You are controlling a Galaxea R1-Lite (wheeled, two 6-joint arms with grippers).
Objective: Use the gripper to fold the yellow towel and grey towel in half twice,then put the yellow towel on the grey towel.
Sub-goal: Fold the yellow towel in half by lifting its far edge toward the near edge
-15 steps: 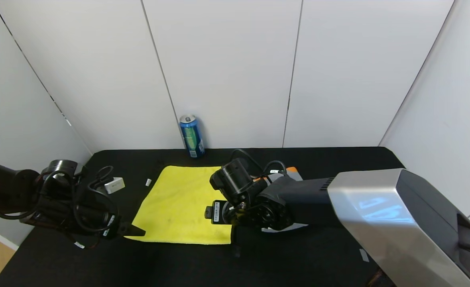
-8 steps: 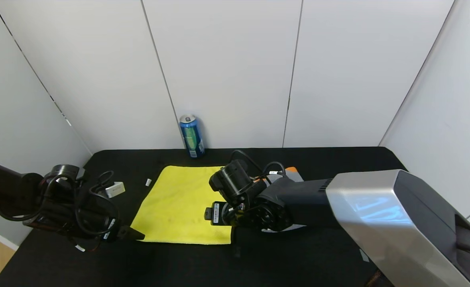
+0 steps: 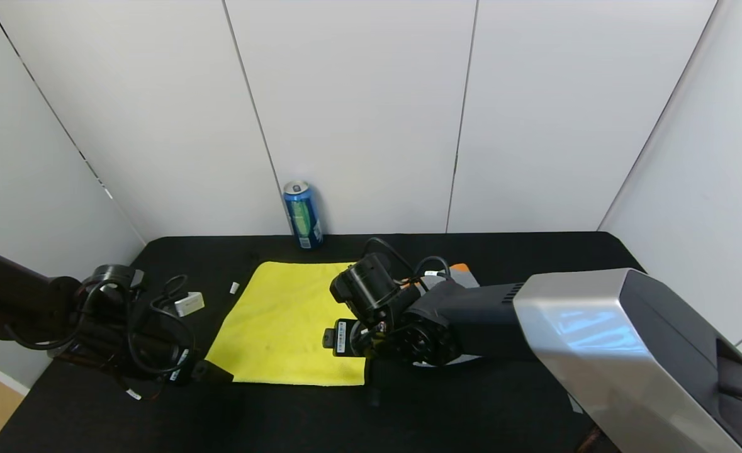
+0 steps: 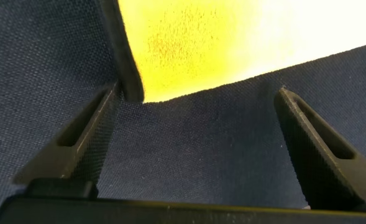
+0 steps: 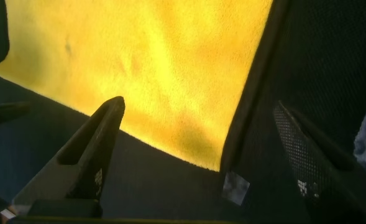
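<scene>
The yellow towel (image 3: 289, 318) lies spread flat on the black table (image 3: 534, 251). My left gripper (image 3: 212, 372) is open and low at the towel's near left corner. In the left wrist view (image 4: 198, 92) its fingers straddle bare table just short of the yellow towel's edge (image 4: 232, 37). My right gripper (image 3: 368, 371) is open at the near right corner. In the right wrist view (image 5: 198, 102) that corner of the yellow towel (image 5: 151, 68) lies between its fingers. The grey towel (image 3: 460, 270) is mostly hidden behind my right arm; only an orange patch and a pale edge show.
A blue can (image 3: 303, 215) stands at the back wall behind the yellow towel. A small white box (image 3: 189, 303) and a white scrap (image 3: 233, 287) lie left of the towel. A bit of white tape (image 5: 235, 186) sits on the table by the towel's near right corner.
My left arm has shifted a little to the right and lower, and its gripper stays at the towel's near left corner. The right arm and the towel have hardly moved.
</scene>
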